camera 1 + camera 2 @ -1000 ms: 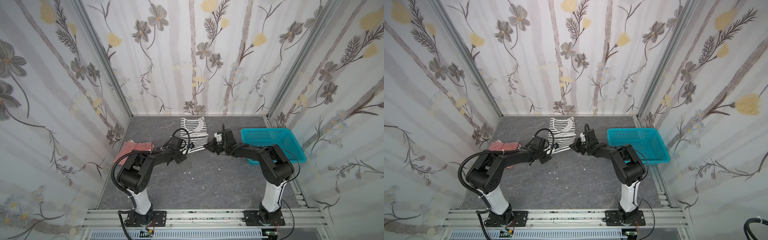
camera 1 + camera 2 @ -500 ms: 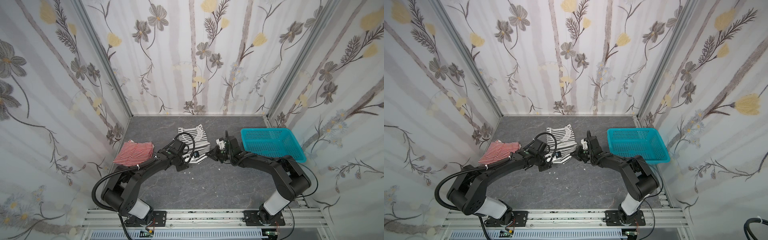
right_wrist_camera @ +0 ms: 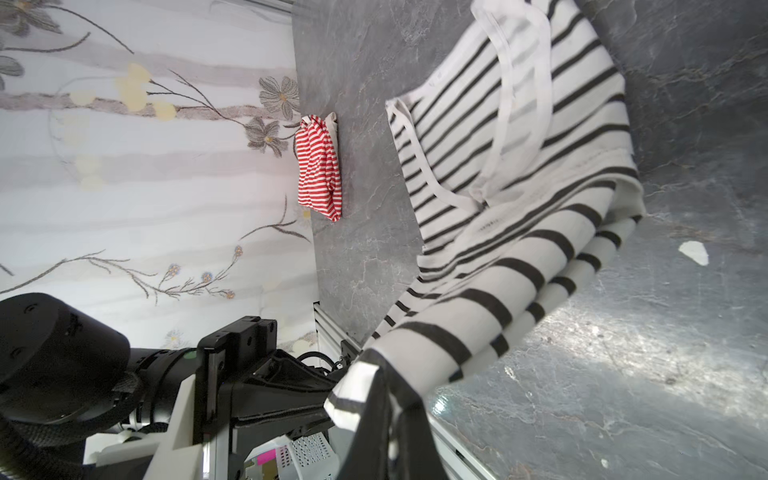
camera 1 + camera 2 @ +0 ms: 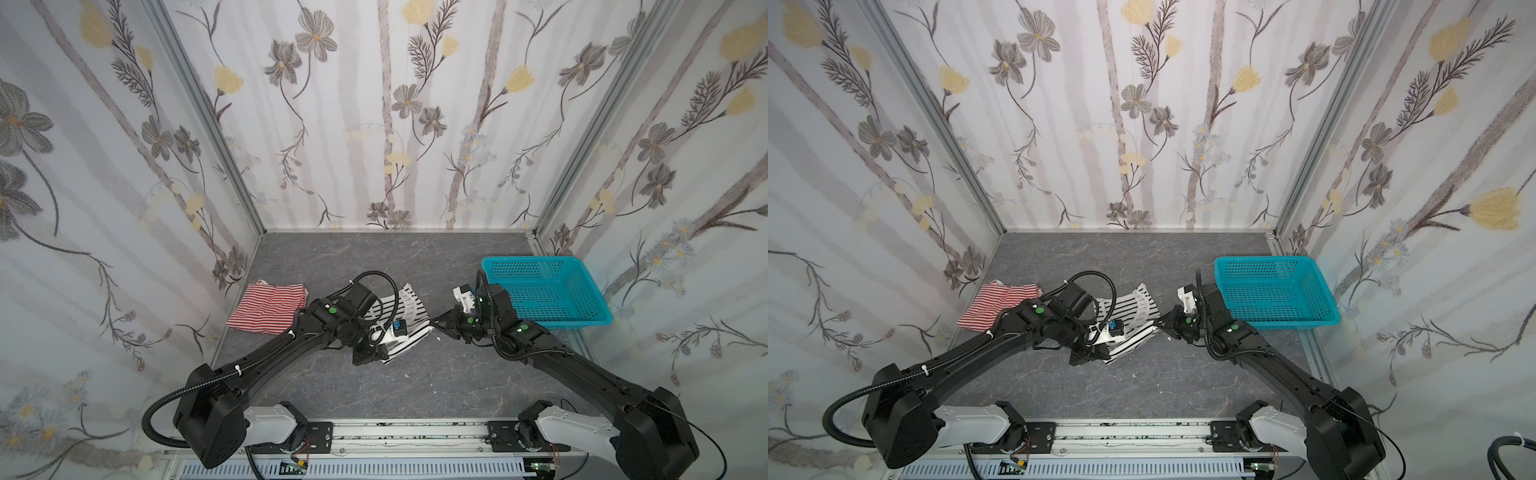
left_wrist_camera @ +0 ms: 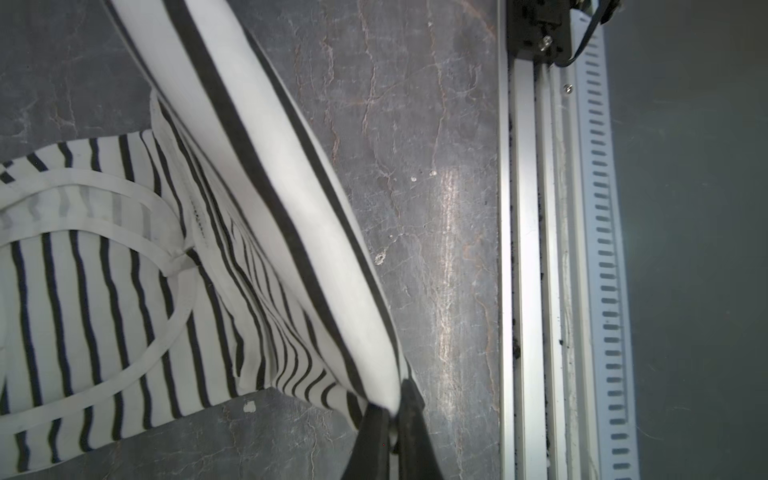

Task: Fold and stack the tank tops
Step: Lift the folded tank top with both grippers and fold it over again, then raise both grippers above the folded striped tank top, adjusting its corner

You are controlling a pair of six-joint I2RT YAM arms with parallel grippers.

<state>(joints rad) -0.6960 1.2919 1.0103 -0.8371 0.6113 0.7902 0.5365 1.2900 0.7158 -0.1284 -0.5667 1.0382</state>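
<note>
Black-and-white striped knit tank top (image 4: 409,305), hem pinched by left fingers (image 5: 415,432) and right fingers (image 3: 374,432), had been dragged forward across the desk (image 4: 374,257) for folding.

Both top views bright, evenly lit from above; walls (image 4: 395,104) near washed out, wide-angle stretch at the corners. Shadows on table (image 4: 415,386) soft, faint. Left wrist: pale glare streak on table; nearest fold of black-and-white tank top (image 5: 270,216) blurred. Right wrist: hard white glare on table, foreground soft.
</note>
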